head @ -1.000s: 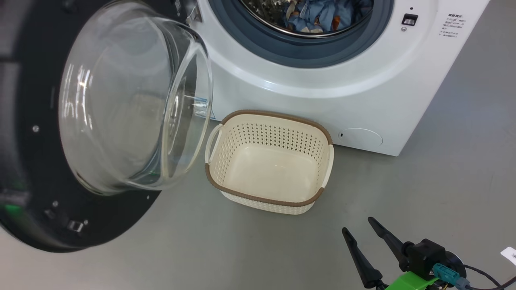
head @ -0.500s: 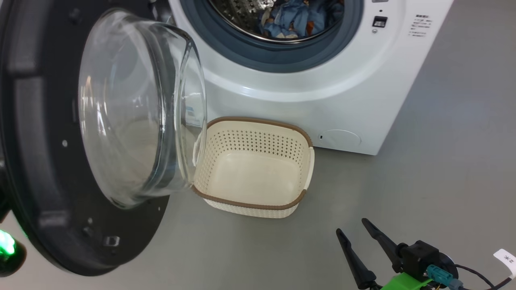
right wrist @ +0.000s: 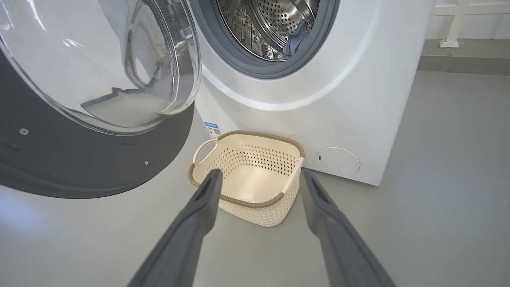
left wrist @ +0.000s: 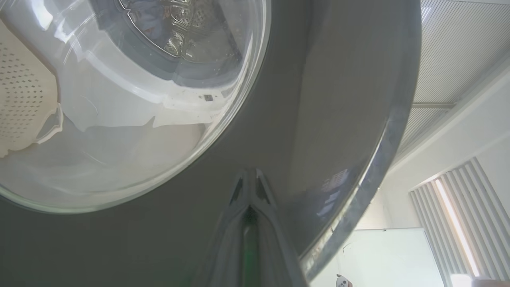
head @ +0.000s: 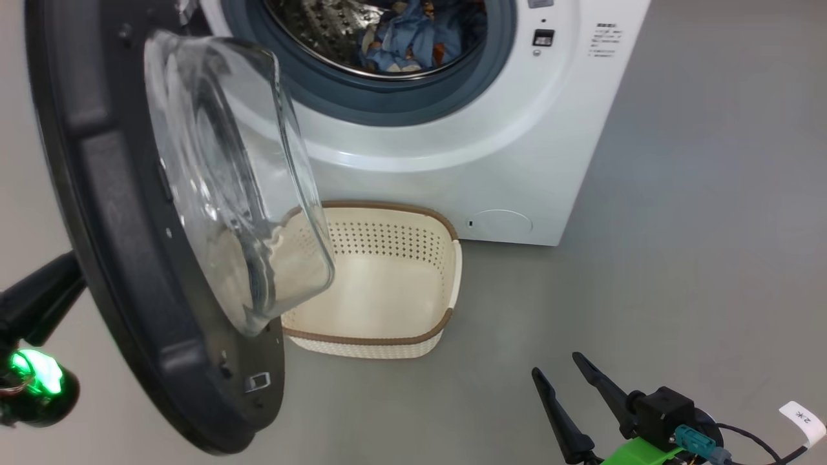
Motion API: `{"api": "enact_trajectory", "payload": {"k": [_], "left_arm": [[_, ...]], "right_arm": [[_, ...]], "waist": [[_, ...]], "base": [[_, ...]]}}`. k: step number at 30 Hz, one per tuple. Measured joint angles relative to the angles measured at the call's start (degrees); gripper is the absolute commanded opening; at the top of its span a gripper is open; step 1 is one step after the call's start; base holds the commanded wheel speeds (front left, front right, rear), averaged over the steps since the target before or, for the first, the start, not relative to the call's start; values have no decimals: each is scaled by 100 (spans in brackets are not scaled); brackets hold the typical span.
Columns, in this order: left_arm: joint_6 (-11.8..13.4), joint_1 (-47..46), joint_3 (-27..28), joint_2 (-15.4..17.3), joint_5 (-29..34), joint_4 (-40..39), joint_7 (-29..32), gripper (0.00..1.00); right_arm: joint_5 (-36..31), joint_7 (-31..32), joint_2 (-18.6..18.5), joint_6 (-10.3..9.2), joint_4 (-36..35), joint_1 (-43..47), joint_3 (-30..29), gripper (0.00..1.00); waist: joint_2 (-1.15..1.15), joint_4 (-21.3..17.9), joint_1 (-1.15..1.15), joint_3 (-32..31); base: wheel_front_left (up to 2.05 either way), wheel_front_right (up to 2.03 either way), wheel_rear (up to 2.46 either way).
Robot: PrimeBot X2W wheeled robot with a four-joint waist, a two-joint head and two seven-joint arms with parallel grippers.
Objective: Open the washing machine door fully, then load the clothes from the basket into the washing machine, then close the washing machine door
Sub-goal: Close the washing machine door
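The washing machine (head: 452, 148) stands with its round opening uncovered. Blue printed clothes (head: 407, 32) lie in the steel drum, and the right wrist view shows these clothes (right wrist: 297, 38) too. The washing machine door (head: 116, 213) hangs half swung at the left, with its glass bowl facing the opening. My left gripper (head: 61, 278) is shut behind the door. Its tips (left wrist: 249, 177) touch the door's dark outer face (left wrist: 338, 99). The cream basket (head: 387, 339) sits bare on the floor before the machine. My right gripper (head: 555, 371) hovers open at the lower right, its fingers (right wrist: 211, 191) pointing at the basket (right wrist: 255, 204).
Grey floor stretches to the right of the machine and around the basket. A round white service flap (head: 501, 223) sits low on the machine's front. The door's glass bowl (head: 239, 194) overhangs the basket's left end.
The door has swung further toward the machine's opening. My left gripper has come into the head view behind it. The camera has shifted, sliding the scene leftward. The right gripper stays open.
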Motion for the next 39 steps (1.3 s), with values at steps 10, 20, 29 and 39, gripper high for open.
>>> {"api": "enact_trajectory", "payload": {"k": [10,20,29,39], "left_arm": [[-370,-21,-115,-320,40,77,-292,0],[-871,-226,-218,-520,84,449,-673,0],[-1547,-649,-650,-680,357,899,-1458,0],[-1920,-1093,-969,-746,720,1527,-2649,0]], "right_arm": [[5,-58,99,0,115,-19,8,100],[7,-75,111,0,162,-118,3,100],[120,-75,138,0,151,-154,-7,100],[142,-75,175,0,120,-217,-12,100]], "waist": [[0,-456,0,-28],[0,-992,0,12],[0,-1322,0,129],[0,-1526,0,256]], "base": [[0,0,0],[0,0,0],[0,0,0],[0,0,0]]}}
